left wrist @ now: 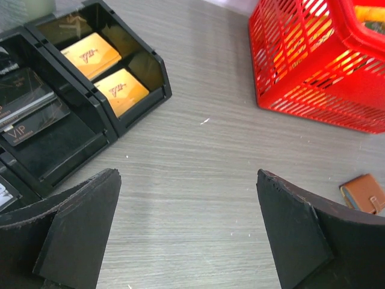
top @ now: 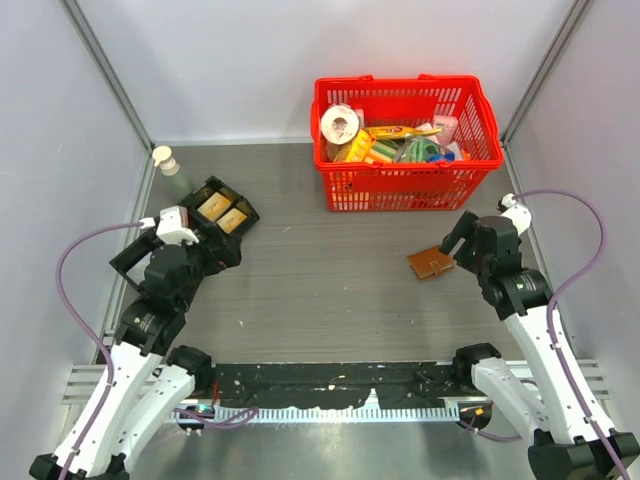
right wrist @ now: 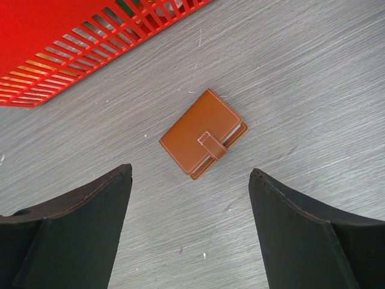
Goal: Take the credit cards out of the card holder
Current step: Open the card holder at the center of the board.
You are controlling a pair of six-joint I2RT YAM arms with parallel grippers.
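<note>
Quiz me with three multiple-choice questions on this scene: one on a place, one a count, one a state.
1. Where is the card holder? A in the red basket; B on the table ahead of the right gripper; C against the wall.
2. How many orange cards lie in the black tray? A none; B two; C five.
3. The card holder is: A open flat; B standing on edge; C closed.
Answers: B, it lies on bare tabletop; B, one in each of two compartments; C, its tab crosses the cover.
</note>
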